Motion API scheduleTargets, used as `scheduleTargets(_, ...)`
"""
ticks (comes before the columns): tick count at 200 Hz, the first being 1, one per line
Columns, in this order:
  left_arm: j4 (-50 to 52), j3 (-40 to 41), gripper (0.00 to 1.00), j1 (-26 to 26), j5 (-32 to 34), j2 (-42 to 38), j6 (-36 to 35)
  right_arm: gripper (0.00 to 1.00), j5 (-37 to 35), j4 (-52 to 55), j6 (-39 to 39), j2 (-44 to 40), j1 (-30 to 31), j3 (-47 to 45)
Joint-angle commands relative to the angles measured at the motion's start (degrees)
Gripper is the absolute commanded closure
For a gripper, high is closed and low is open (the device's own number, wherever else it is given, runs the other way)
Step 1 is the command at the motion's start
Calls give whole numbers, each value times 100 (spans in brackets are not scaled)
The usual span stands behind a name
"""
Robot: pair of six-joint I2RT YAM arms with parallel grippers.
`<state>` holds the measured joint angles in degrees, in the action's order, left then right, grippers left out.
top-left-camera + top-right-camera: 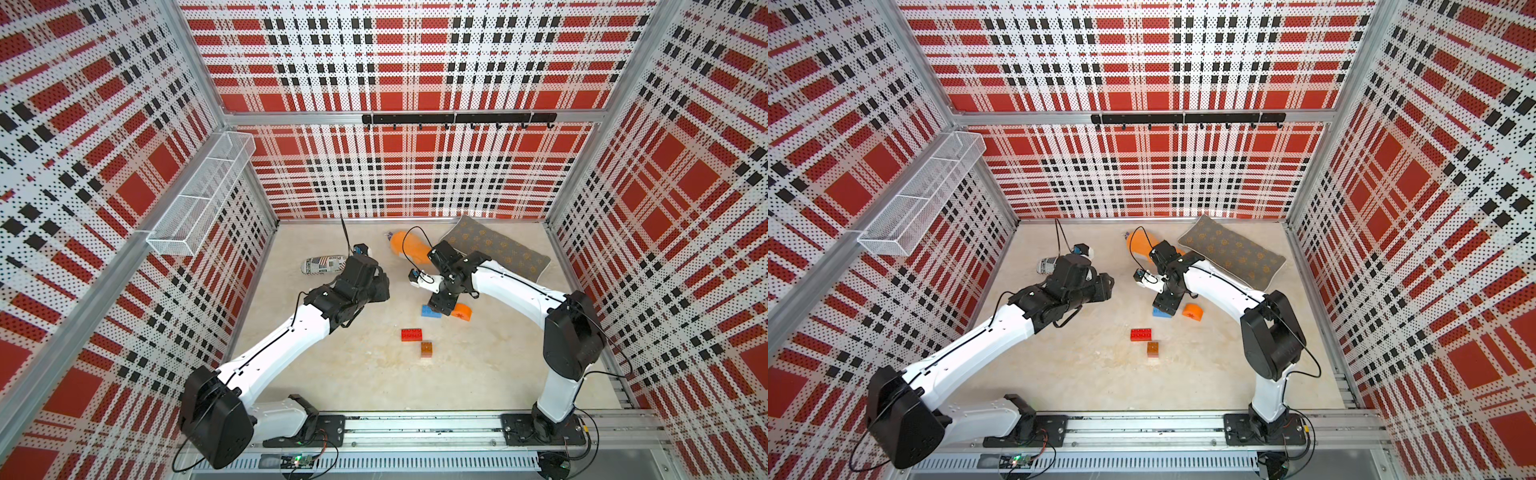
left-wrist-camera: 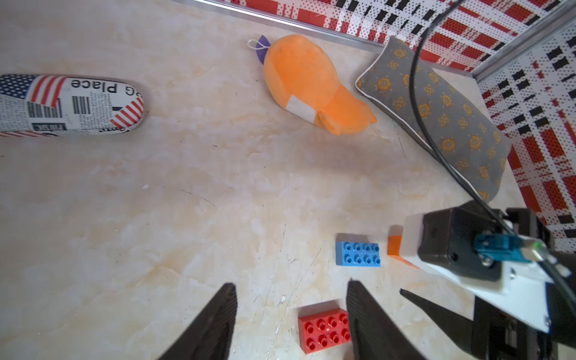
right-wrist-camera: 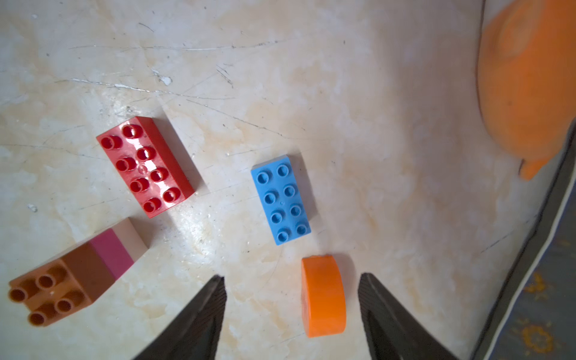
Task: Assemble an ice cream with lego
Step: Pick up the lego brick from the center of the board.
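Note:
The lego lies in separate pieces on the table, and no ice cream is in view. A red brick (image 1: 411, 334) (image 3: 145, 166) and a blue brick (image 1: 430, 311) (image 3: 281, 199) lie studs up. Beside them is a short brown, pink and cream stack (image 1: 427, 349) (image 3: 78, 274). A rounded orange piece (image 1: 462, 312) (image 3: 324, 296) lies on its side on the table below my open right gripper (image 3: 291, 276) (image 1: 442, 307), untouched. My left gripper (image 2: 290, 283) (image 1: 380, 286) hangs open and empty. The red brick (image 2: 324, 330) shows on the table past its fingers.
An orange plush whale (image 1: 409, 247) and a grey patterned pillow (image 1: 496, 249) lie at the back behind the right arm. A newsprint-patterned roll (image 1: 322, 264) lies at the back left. A white wire basket (image 1: 199, 199) hangs on the left wall.

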<state>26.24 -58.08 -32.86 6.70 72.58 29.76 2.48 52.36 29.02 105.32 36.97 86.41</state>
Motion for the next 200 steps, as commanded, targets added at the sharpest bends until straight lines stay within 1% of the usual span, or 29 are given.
scheduleTargets(1, -474, 92, 42, 184, -844, -79, -308, 28, 312, 539, 738, 436, 12, 348)
scheduleTargets(22, -735, 196, 44, 403, -1530, -150, -284, 28, 409, 760, 908, 803, 14, 610)
scheduleTargets(31, -816, 223, 44, 491, -1660, -195, -274, 28, 449, 748, 931, 881, 12, 657)
scheduleTargets(59, -915, 299, 44, 543, -1520, -404, -424, 28, 481, 597, 883, 1097, 12, 693)
scheduleTargets(97, -936, 336, 44, 552, -1349, -510, -529, 29, 254, 217, 763, 1221, 71, 618)
scheduleTargets(141, -937, 410, 44, 550, -1329, -521, -541, 32, 96, 69, 700, 1369, 152, 544)
scheduleTargets(200, -939, 483, 45, 547, -1297, -592, -541, 33, -170, -93, 616, 1494, 172, 440)
